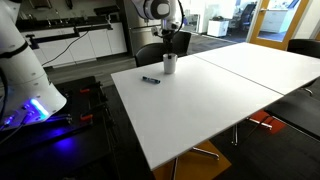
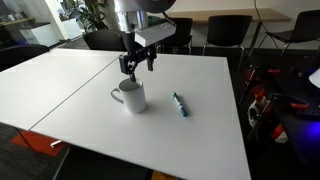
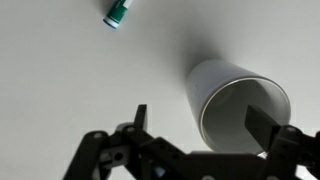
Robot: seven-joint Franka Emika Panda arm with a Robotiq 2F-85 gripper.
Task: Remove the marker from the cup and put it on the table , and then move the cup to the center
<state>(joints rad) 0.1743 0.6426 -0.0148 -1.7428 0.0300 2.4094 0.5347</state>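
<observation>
My end effector [image 2: 133,68] hangs released just above the cup [image 2: 131,96], its 2 fingers spread wide. In the wrist view the end effector [image 3: 200,122] straddles the cup's [image 3: 235,110] side: 1 finger [image 3: 140,118] sits outside the wall and the other over the open mouth. I cannot tell whether either finger touches the rim. In an exterior view my end effector [image 1: 170,45] shows as a dark shape directly over the cup [image 1: 170,63].

The cup stands upright on the counter [image 2: 90,70], and in an exterior view its handle [image 2: 116,95] sticks out sideways, away from the marker [image 2: 179,104]. The marker lies flat on the counter, near the cup but clearly apart from it, in both exterior views [image 1: 150,79]. In the wrist view only 1 end of the marker [image 3: 118,13] shows, a teal tip at the top edge.

The counter [image 1: 200,110] is white and smooth, with a thin seam [image 1: 215,72] running across it beside the cup. Dark chairs [image 2: 225,30] stand along its far edge.
</observation>
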